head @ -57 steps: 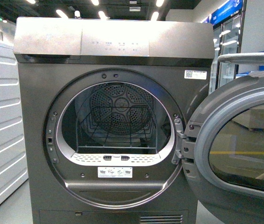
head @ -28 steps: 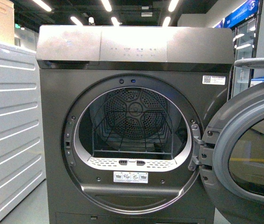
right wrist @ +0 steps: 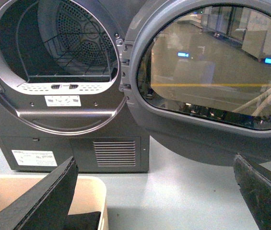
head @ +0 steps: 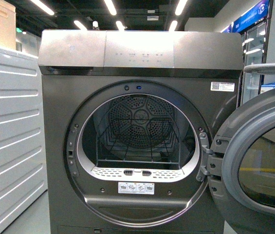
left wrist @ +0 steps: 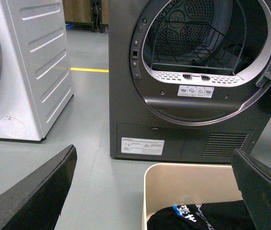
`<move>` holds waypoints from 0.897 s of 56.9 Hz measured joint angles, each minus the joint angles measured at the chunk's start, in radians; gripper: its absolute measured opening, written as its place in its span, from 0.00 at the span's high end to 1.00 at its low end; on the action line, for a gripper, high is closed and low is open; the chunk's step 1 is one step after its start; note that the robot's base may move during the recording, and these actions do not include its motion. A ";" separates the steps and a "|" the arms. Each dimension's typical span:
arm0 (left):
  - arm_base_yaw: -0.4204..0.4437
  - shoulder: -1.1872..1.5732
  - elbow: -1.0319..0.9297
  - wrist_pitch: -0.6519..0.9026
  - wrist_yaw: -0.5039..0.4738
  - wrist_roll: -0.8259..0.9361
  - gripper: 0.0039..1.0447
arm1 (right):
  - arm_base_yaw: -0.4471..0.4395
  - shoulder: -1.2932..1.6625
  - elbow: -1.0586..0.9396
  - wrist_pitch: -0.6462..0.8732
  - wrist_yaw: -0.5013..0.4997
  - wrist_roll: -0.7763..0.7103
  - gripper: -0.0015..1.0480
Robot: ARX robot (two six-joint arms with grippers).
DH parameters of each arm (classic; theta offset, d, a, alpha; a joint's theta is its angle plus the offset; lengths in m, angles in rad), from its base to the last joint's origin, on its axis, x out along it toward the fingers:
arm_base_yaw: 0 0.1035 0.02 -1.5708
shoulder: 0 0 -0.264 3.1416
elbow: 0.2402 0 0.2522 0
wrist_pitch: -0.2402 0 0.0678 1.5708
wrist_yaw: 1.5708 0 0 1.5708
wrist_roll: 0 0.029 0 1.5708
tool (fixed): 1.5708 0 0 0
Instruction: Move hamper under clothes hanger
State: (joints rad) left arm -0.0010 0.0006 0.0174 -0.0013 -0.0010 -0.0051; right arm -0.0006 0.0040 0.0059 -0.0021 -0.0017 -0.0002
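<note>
The beige hamper (left wrist: 173,184) stands on the floor just in front of the dark grey dryer, with a black T-shirt (left wrist: 197,218) in it. It also shows in the right wrist view (right wrist: 94,191). My left gripper (left wrist: 157,191) is open, its fingers (left wrist: 34,196) spread wide above the hamper's rim. My right gripper (right wrist: 157,191) is open over bare floor beside the hamper. The clothes hanger is out of view. No gripper shows in the front view.
The dark grey dryer (head: 142,53) fills the front view, its round door (head: 264,161) swung open to the right. A white appliance (head: 10,136) stands to its left. A yellow floor line (left wrist: 89,70) runs behind.
The front view has shifted: the dryer now sits further right and slightly lower in frame than two seconds ago, and more of the white appliance shows at the left.
</note>
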 joint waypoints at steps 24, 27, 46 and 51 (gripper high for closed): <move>-0.068 0.188 0.068 -0.168 -0.175 -0.120 0.06 | 0.085 0.197 0.102 -0.217 0.311 0.160 0.08; -0.048 0.280 0.097 -0.115 -0.160 -0.126 0.06 | 0.073 0.272 0.115 -0.184 0.301 0.182 0.08; 0.028 0.972 0.217 0.369 -0.075 -0.111 0.06 | 0.019 0.866 0.193 0.254 0.130 0.183 0.08; 0.011 1.160 0.257 0.465 -0.077 -0.093 0.06 | 0.001 1.053 0.237 0.346 0.104 0.180 0.08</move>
State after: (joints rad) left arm 0.0105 1.1610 0.2741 0.4633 -0.0784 -0.0982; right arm 0.0002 1.0573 0.2424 0.3435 0.1024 0.1802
